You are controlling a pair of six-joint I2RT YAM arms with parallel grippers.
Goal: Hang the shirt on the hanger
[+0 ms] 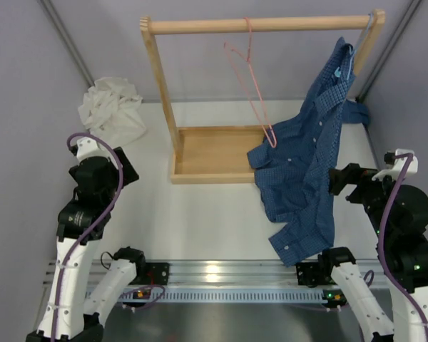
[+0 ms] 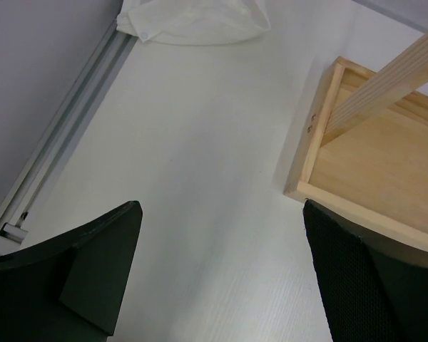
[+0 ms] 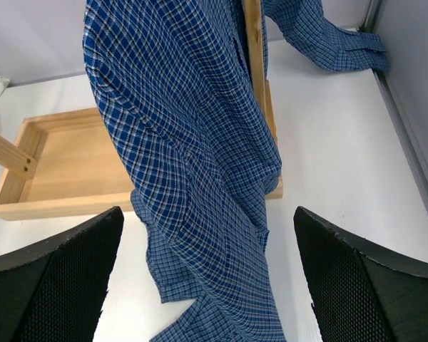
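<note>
- We are holding our left gripper [image 2: 221, 210] wide open and empty, in front of the wooden rack's [image 1: 162, 85] left corner.
- We are keeping our right gripper [image 3: 208, 214] spread wide too, gripping nothing, at the rack's right front, facing the blue shirt [image 1: 307, 157].
- The shirt [image 1: 113, 110] is hanging draped over the rack's right side.
- The hanger [image 1: 251, 85] is hanging bare from the rack's top rail.

The top camera looks down from behind the arms [image 1: 78, 235]. Both wrist cameras, low and close, share the wooden rack [image 2: 371, 164].
</note>
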